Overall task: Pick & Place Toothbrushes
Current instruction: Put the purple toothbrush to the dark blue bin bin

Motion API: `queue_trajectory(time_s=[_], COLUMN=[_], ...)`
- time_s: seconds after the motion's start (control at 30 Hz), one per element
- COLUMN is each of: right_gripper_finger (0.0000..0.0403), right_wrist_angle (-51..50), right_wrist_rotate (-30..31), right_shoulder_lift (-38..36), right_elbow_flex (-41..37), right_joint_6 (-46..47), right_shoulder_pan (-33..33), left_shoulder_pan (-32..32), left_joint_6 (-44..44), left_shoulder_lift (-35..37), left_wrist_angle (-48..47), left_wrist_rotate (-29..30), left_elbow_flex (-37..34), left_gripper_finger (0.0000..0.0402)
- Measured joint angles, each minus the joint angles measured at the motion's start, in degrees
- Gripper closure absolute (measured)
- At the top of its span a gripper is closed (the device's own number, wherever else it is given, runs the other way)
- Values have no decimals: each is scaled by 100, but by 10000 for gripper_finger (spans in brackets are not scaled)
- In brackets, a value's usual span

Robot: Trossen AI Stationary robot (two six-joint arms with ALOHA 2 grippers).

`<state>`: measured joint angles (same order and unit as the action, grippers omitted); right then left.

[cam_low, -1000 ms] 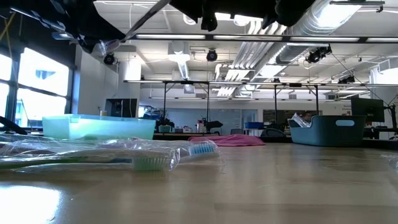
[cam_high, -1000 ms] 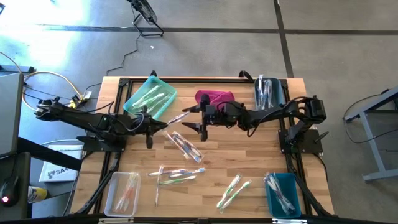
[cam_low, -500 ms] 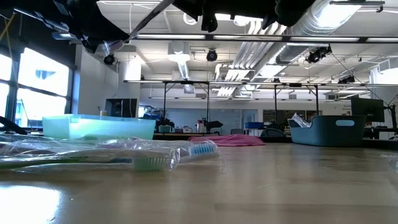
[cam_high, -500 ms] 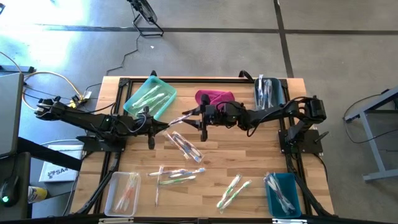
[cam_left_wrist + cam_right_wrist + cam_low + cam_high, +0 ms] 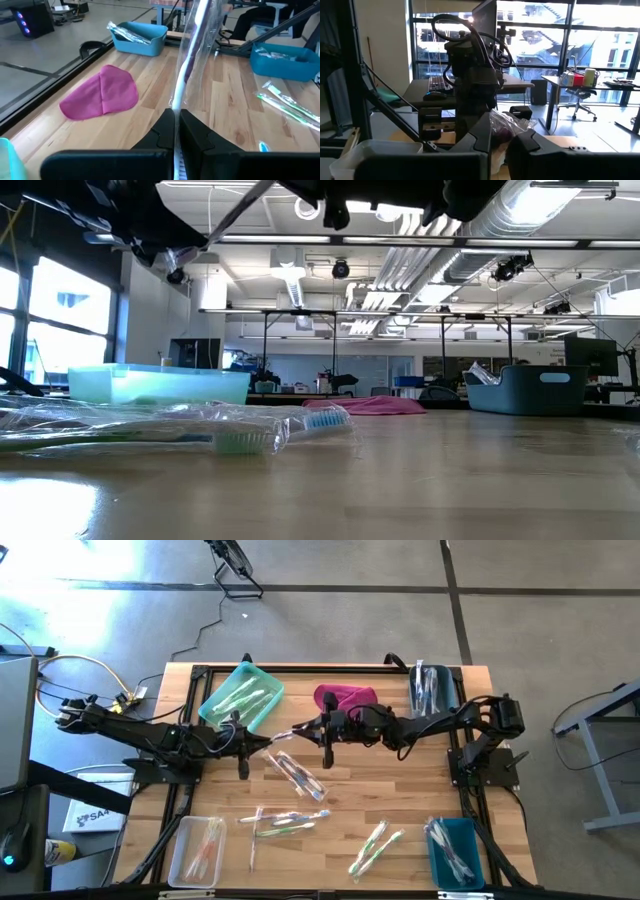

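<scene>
Handover: while both grippers meet just beside the magenta cloth, one wrapped toothbrush bridges them.
Left gripper: pinching it.
Right gripper: clamped on its far end.
Next: probably left lets go.

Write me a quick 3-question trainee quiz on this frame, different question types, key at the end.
1. True or false: the left gripper is shut on a wrapped toothbrush held up off the table.
2. Pick one. The right gripper is closed on: A) the other end of that same toothbrush; B) a tray's rim; C) nothing.
3. Short answer: in the high view, how many containers sit on the table?

Key
1. True.
2. A. Its wrapper sits pinched between the fingers.
3. Four: teal tray, far blue bin, near blue bin, clear bin.
</scene>
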<state>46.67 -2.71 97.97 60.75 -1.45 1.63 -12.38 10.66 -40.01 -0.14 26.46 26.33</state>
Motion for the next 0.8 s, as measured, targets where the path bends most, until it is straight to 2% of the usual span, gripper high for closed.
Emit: queue_trajectory(time_s=[0.53,0.8], right_gripper_finger=[385,385], right_wrist_angle=[-96,-144], right_wrist_rotate=[113,140], right_shoulder_lift=[-4,-4], right_elbow_flex=[4,4], right_joint_6=[11,8], right_shoulder_pan=[0,3], left_shoulder_pan=[2,2], left_joint_6=[-13,-143], left_shoulder_lift=[0,0], left_wrist_angle=[-9,19], left_wrist_rotate=[2,24], left_elbow_flex=[-6,-5], left_gripper_finger=[396,342])
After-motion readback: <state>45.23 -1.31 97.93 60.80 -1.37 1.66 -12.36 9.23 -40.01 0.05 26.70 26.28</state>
